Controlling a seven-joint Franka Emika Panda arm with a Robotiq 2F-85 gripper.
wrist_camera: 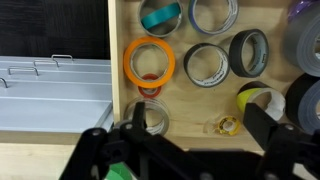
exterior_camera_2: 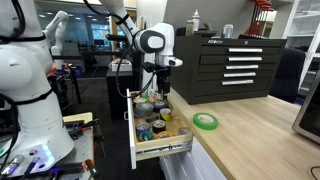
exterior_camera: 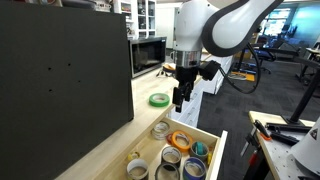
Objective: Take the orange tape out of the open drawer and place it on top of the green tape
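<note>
The orange tape [wrist_camera: 149,62] lies flat in the open drawer [wrist_camera: 195,105], at the left side of the wrist view, partly over a small red roll. It also shows in an exterior view [exterior_camera: 180,140]. My gripper [wrist_camera: 198,125] is open and empty. It hangs above the drawer, close to but apart from the orange tape. In both exterior views the gripper [exterior_camera: 180,96] [exterior_camera_2: 160,95] hangs above the drawer [exterior_camera: 222,150] [exterior_camera_2: 165,150]. The green tape [exterior_camera: 159,99] [exterior_camera_2: 206,121] lies flat on the wooden countertop beside the drawer.
The drawer holds several other rolls: a teal-blue one [wrist_camera: 160,15], grey ones [wrist_camera: 206,64], a black one [wrist_camera: 248,52], a yellow-black one [wrist_camera: 258,97] and a clear one [wrist_camera: 150,117]. A black cabinet [exterior_camera: 60,70] and a microwave [exterior_camera: 150,52] stand on the counter. A tool chest [exterior_camera_2: 235,65] stands behind.
</note>
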